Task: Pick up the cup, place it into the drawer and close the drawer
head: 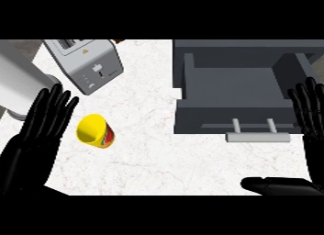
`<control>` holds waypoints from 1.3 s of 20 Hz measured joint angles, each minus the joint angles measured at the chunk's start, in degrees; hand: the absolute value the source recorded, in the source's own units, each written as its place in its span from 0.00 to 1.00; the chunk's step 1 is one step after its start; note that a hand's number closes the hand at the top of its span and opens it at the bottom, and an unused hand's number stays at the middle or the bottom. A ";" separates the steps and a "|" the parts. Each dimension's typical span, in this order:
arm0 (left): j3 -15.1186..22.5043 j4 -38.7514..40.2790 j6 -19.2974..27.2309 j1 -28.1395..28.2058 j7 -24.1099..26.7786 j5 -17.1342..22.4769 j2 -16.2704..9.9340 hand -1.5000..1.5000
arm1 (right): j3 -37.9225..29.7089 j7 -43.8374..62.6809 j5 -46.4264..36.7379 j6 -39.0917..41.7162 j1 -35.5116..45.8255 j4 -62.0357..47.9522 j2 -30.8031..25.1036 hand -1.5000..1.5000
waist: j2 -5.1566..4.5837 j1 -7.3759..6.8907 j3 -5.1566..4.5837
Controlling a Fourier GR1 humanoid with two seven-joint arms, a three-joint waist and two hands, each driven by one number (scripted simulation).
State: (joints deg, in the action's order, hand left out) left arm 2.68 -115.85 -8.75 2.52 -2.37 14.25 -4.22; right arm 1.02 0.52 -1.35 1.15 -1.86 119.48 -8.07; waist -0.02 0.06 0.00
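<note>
While my left hand rests open at the counter's left edge, fingers straight, the yellow cup stands just beside it, untouched, on the white counter. My right hand is open too, beside the open grey drawer. Behind the cup sits a toaster.

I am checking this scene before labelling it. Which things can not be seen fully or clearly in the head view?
- Toaster: its far end is cut off by the view's top edge.
- Drawer: the right hand covers its right wall.
- Cup: the print on its side is too small to read.
- Grey object at far left: cut off by the left edge; the left hand hides its lower part.
</note>
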 measured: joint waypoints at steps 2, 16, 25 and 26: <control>-0.73 0.83 -0.59 0.23 -0.64 2.07 0.14 0.00 | -0.06 0.35 -0.52 0.24 1.47 -1.37 -0.09 0.00 | 0.01 -0.08 0.01; -8.60 17.23 -4.72 2.69 8.84 0.38 -2.21 0.00 | -2.80 -0.53 -0.15 2.57 4.18 -4.74 -0.28 0.00 | 0.00 -0.04 -0.01; -12.16 34.54 -3.98 -1.19 18.25 -5.30 -3.48 0.00 | -3.38 -2.21 -0.15 3.97 4.08 -6.23 0.08 0.00 | -0.02 0.06 -0.01; -12.15 37.13 -3.42 -2.05 19.70 -6.42 -3.28 0.00 | -3.74 -2.23 -0.07 3.99 4.72 -6.71 0.02 0.00 | -0.03 0.08 -0.01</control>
State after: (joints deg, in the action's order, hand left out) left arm -9.47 -78.72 -12.16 0.47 17.33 7.83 -7.50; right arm -2.72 -1.71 -1.41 5.14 2.86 112.78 -8.05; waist -0.05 0.14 -0.01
